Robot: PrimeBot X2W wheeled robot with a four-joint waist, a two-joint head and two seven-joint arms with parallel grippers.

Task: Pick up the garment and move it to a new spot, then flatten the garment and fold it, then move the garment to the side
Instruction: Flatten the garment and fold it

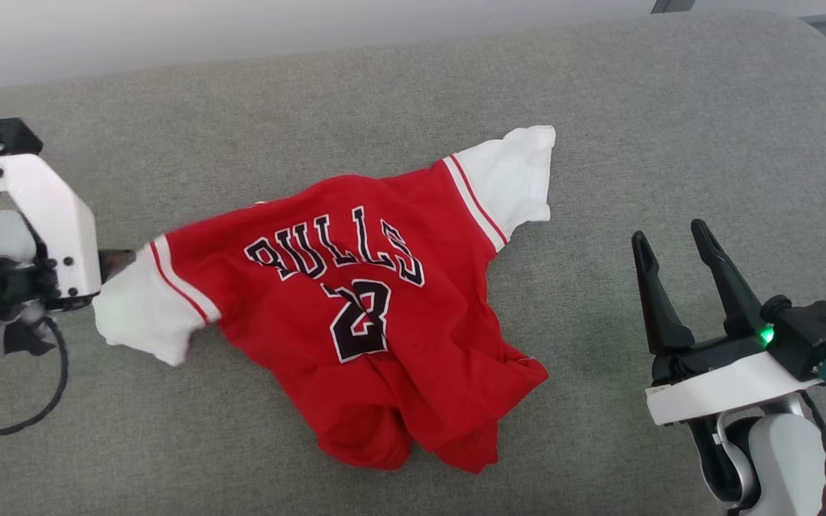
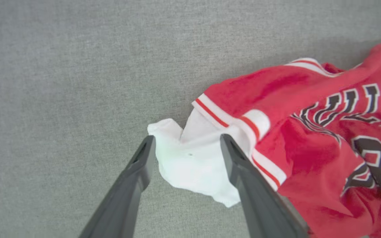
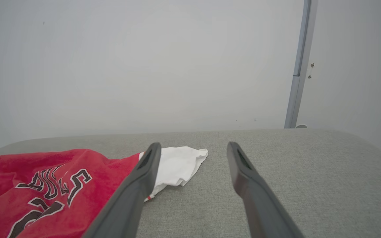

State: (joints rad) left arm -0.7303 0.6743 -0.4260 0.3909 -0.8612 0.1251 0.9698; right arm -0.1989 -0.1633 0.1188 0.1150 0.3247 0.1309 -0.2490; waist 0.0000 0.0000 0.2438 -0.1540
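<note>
Lying crumpled on the grey padded surface [image 1: 635,107], the garment [image 1: 384,236] is seen with its lettering and number facing up. One white sleeve [image 1: 517,175] is spread toward the far side. The other sleeve [image 2: 190,165] is framed between the fingers of the left gripper [image 2: 188,138], which are spread wide and not pinched on the cloth. The right gripper [image 1: 670,233] is held well apart from the garment, off to its right, with its fingers parted wide and empty.
</note>
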